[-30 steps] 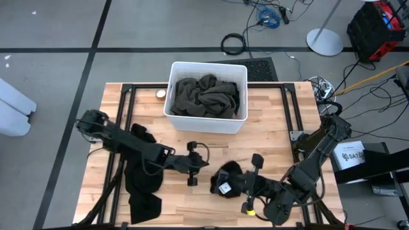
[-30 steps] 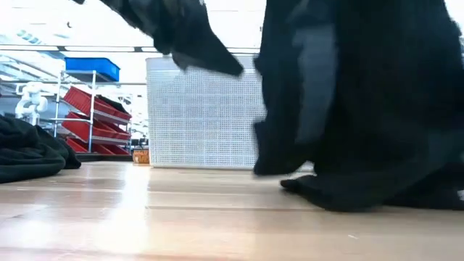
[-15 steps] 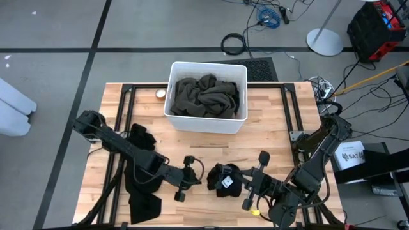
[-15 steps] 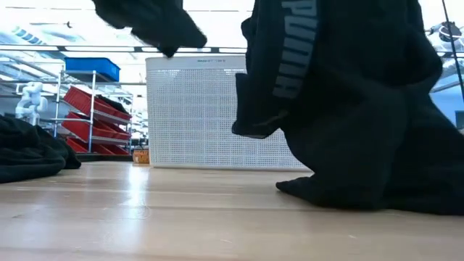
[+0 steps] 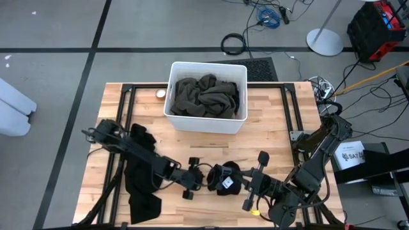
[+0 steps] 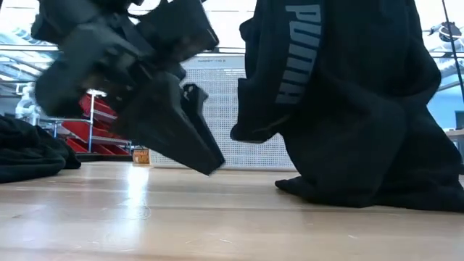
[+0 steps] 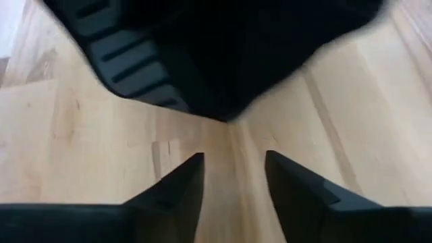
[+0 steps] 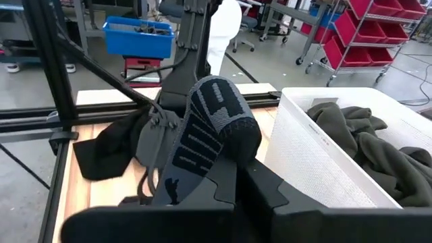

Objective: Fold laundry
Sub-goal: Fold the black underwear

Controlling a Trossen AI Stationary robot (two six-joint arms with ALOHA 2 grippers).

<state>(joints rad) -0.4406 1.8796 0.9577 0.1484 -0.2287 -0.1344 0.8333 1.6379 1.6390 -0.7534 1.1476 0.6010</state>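
Note:
A black garment (image 5: 225, 180) with grey lettering (image 6: 296, 51) hangs at the near middle of the table, and my right gripper (image 5: 241, 183) is shut on it. Its lower end rests on the wood. My left gripper (image 7: 233, 177) is open just left of the garment, low over the table, with only bare wood between its fingers. In the low view the left gripper (image 6: 185, 134) slants down toward the garment and stands apart from it. More black laundry (image 5: 140, 176) lies in a heap at the near left. My right gripper holds a bunched upper part of the black garment (image 8: 209, 128), where the grey lettering shows. Its fingers come roughly level from the table's right side, and the cloth hides the fingertips. The garment hangs below them, with its lower end (image 6: 348, 192) on the table.
A white bin (image 5: 176, 115) stands at the far middle with a dark olive-grey garment (image 5: 206, 96) inside. A small round thing (image 5: 160, 94) sits by the bin's left corner. Bare wood (image 5: 211, 144) lies between the bin and the grippers.
My left gripper has come down close to the table, toward the near edge and the black garment. The hanging garment has moved a little with my right gripper, and its grey lettering still faces the low view; its lower end has stayed on the table.

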